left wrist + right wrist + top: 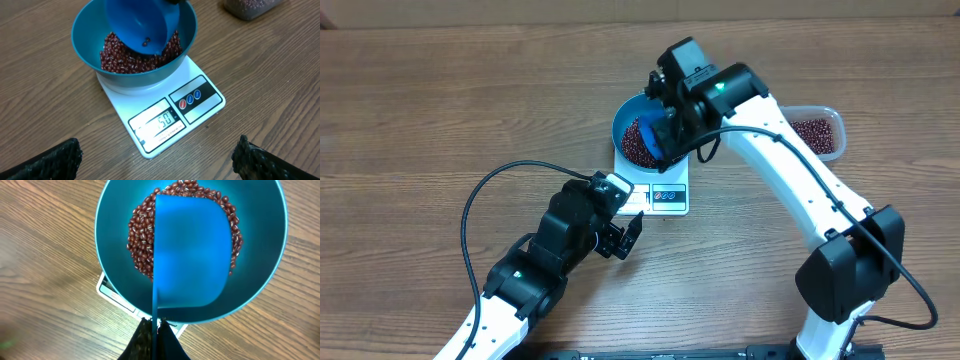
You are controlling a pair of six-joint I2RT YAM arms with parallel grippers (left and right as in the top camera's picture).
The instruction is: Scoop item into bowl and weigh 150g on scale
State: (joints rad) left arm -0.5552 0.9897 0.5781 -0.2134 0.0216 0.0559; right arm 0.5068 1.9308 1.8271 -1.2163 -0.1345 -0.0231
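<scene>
While the left gripper point(623, 240) hovers nearest the robot over the brown wooden table point(440, 100), its two black fingers stand wide apart and hold nothing. Just beyond it lies the small flat white rectangular kitchen scale point(170, 117), its display window and round buttons facing the robot; only a five and a zero read clearly in the window. On the far part of the scale sits the round deep blue bowl point(85, 45), holding a heap of small glossy dark red-brown beans point(142, 230). Above the heap, a small blue plastic scoop point(192, 255) tilts into the bowl with a few beans inside it. The right gripper point(156, 340) pinches the scoop's handle, fingers closed. Farther right, apart from the scale, a clear plastic tub point(815, 132) holds more beans.
</scene>
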